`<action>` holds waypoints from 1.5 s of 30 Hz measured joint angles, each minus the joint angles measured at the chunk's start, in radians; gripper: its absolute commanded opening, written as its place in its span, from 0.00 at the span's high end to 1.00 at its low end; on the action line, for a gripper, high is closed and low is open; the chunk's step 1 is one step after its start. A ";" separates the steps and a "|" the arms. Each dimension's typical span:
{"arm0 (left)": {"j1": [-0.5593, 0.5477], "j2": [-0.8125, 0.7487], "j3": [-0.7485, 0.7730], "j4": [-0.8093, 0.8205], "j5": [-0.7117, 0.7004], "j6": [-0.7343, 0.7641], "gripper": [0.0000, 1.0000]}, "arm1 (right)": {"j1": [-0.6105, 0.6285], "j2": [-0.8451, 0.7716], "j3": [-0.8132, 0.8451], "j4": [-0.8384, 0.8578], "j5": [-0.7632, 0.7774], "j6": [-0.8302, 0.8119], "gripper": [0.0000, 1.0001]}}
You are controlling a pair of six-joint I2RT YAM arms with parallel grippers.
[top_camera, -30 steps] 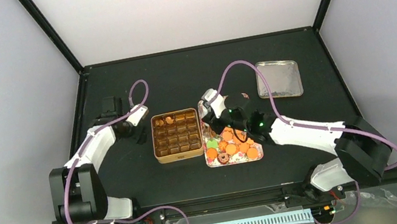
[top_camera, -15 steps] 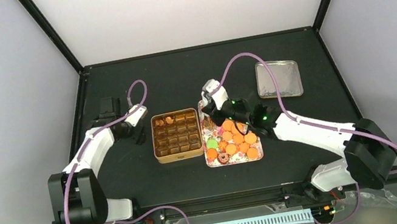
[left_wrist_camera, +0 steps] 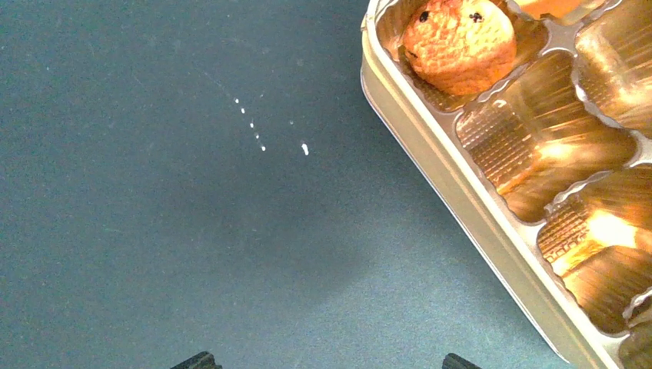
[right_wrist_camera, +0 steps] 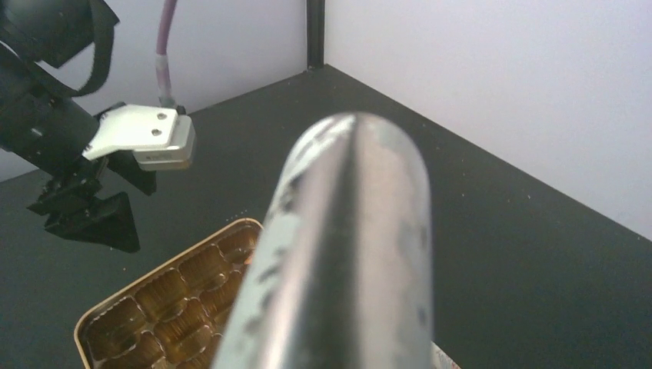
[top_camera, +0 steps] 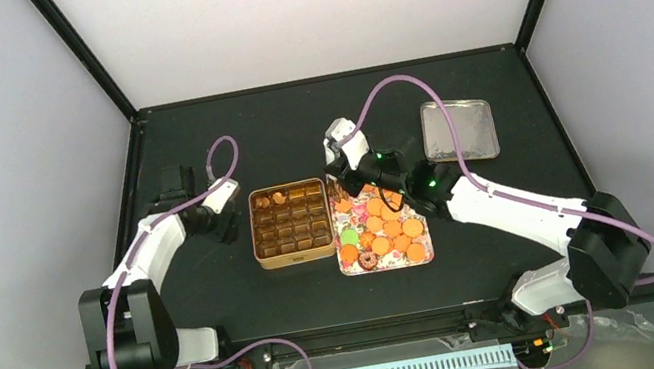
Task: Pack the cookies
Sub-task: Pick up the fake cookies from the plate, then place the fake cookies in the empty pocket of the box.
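Left gripper (left_wrist_camera: 327, 360) is spread wide with nothing between the tips, hovering over bare table (left_wrist_camera: 154, 231) just beside the square tin (top_camera: 290, 223). Right gripper (top_camera: 338, 164) is over the far end of the floral lid (top_camera: 401, 264), near the tin's far right corner. I can't tell how its jaws stand. The wrist view is blocked by a blurred silvery bar (right_wrist_camera: 346, 246) right at the lens, and the fingers are hidden. I can't say if it's carrying anything either.

Cookies (top_camera: 390, 229) are mostly piled on the lid: orange ones plus a green, a pink and a brown ring. One chip-studded cookie (left_wrist_camera: 460, 42) sits in the tin's far left corner cup; most other cups look empty.

I read this as early in the lid-to-tin transfer. Next move: confirm what the right holds, line up over an empty cup, and go low before letting go. The left should stay off the tin wall.
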 measured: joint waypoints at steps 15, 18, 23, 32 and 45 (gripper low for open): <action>0.012 -0.013 0.000 0.000 0.019 0.002 0.23 | -0.010 0.122 0.147 -0.031 -0.048 0.002 0.99; 0.013 -0.014 0.000 -0.001 0.023 0.002 0.23 | -0.010 0.204 0.230 -0.025 -0.068 0.005 0.98; 0.018 -0.028 0.000 -0.002 0.027 0.002 0.23 | -0.010 0.347 0.352 -0.032 -0.105 0.016 0.95; 0.024 -0.032 0.000 -0.007 0.034 0.002 0.23 | -0.010 0.472 0.440 -0.039 -0.132 0.031 0.93; 0.027 -0.032 0.000 -0.008 0.041 0.002 0.23 | -0.010 0.492 0.456 -0.036 -0.130 0.029 0.69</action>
